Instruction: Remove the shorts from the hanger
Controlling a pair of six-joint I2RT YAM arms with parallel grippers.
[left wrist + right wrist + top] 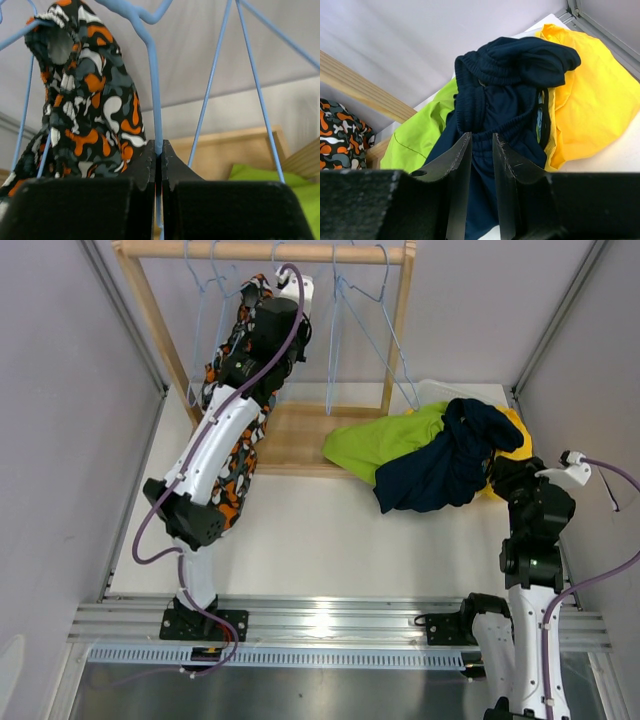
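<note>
Your left end effector (pixel 159 145) is clamped on the blue hanger (pixel 151 75), with the patterned shorts (pixel 90 100) hanging downward just left of it; your right end effector (pixel 481 136), slightly apart, is far.

- patterned shorts (pixel 95 110): orange, black, white and grey blotches
- navy shorts (pixel 495 95): plain dark blue
- lime green shorts (pixel 385 440): plain
- yellow shorts (pixel 590 95): plain bright yellow
- hangers (pixel 154 100): light blue wire
- rack (pixel 260 250): pale wood
- table (pixel 330 540): white
</note>
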